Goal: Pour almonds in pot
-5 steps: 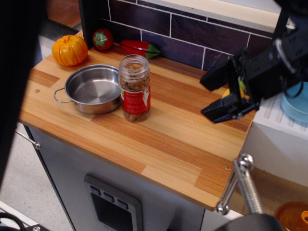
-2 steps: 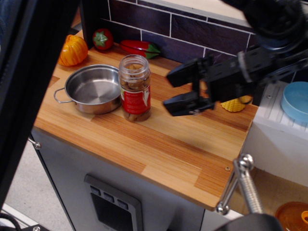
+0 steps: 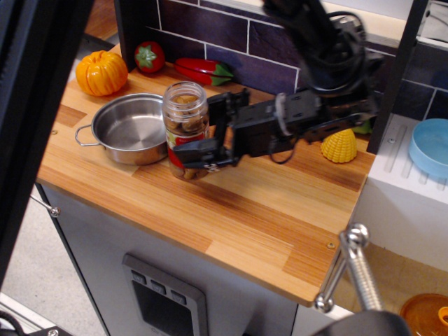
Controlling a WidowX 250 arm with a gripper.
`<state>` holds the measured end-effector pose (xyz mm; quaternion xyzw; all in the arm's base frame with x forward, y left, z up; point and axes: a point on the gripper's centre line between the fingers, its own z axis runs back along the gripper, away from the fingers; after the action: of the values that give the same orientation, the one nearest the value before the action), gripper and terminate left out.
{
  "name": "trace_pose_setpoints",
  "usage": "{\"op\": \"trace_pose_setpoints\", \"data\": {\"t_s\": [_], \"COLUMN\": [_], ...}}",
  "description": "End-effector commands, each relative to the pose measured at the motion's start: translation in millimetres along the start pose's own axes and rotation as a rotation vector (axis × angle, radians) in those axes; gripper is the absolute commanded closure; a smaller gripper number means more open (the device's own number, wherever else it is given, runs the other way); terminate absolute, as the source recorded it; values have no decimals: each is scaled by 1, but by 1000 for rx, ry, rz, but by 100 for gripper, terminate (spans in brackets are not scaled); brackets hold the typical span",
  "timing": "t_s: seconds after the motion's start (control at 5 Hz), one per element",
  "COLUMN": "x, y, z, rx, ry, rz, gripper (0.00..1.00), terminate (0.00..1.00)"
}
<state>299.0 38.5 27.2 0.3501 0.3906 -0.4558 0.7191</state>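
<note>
The almonds sit in a clear jar (image 3: 183, 119) with a red-and-white label, standing upright on the wooden counter. The shiny steel pot (image 3: 133, 126) is just left of the jar, touching or nearly touching it, and is empty. My black gripper (image 3: 201, 130) reaches in from the right at jar height. Its jaws are open and straddle the jar's right side, one finger (image 3: 222, 105) behind it and one finger (image 3: 196, 154) across the label in front. I cannot tell whether the fingers touch the jar.
An orange pumpkin (image 3: 101, 72), a tomato (image 3: 149, 56) and a red pepper (image 3: 203, 68) lie along the tiled back wall. A yellow corn (image 3: 339, 145) sits at the right. A light blue bowl (image 3: 428, 147) rests on the white rack beyond the counter's right edge.
My gripper has swept left across the counter from the right side to the jar, still open. The jar now stands slightly further left, closer to the pot.
</note>
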Motion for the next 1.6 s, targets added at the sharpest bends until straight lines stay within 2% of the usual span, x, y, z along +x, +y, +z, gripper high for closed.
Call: {"op": "trace_pose_setpoints", "data": {"t_s": [0.0,0.2,0.4,0.6,0.8,1.0,1.2,1.4], "x": [-25,-35,-51,-75,-101,-111,-108,-88], "y": [11,15,27,43,74,91,94,72], "z": [-18,-17,-5,4,0,-12,-15,-11], "rx": [-7,31,44,1,25,71,77,142], "ry": [29,-86,-237,-461,-730,-959,-1203,-1250], "rz": [-10,26,103,234,351,438,685,886], "gripper": [0,100,100,100,100,100,100,100], "terminate": [0,0,0,0,0,0,0,0]}}
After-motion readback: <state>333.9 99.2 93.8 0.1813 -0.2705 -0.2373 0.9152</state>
